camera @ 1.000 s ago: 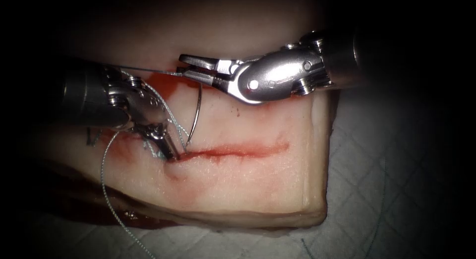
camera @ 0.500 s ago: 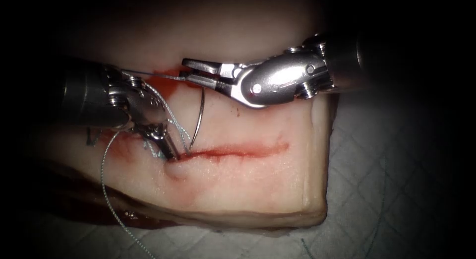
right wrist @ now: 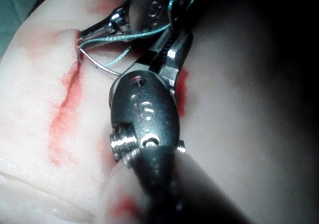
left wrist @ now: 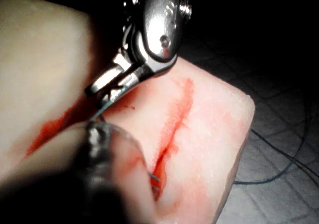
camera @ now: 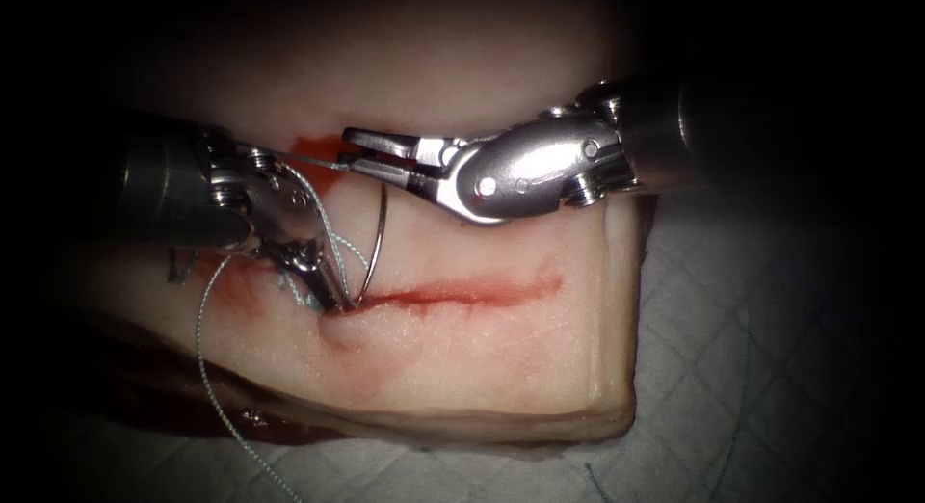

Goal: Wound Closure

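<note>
The tissue [camera: 501, 349] is a pale block of pork belly with a squared right end, lying on a quilted white cloth [camera: 732, 368]. A thin red cut [camera: 462, 293] runs left to right across its top, with a broader smear of red fluid [camera: 313, 156] on the far side near the tools.

The needle [camera: 378, 238] is a slim, bright steel curve. Its upper end is clamped in the narrow jaws of the right tool [camera: 371, 154], at or close to the thread end of the curve. From there it arcs down toward the near side, and its point meets the tissue at the left end of the cut. Whether the tip is truly buried or just resting at the lip is hard to judge from the endoscope view. In the right wrist view the needle [right wrist: 102, 64] bows from the right tool [right wrist: 167, 55] toward that same spot.

The left tool [camera: 332, 301] points down with its tips pressed at the left end of the cut, just beside the needle point. Its jaws look closed, apparently pinching the wound edge.

Pale green thread [camera: 204, 368] trails from the stitched area on the left, down over the tissue's near edge and onto the cloth. More strands loop between the two tools [camera: 332, 238].
</note>
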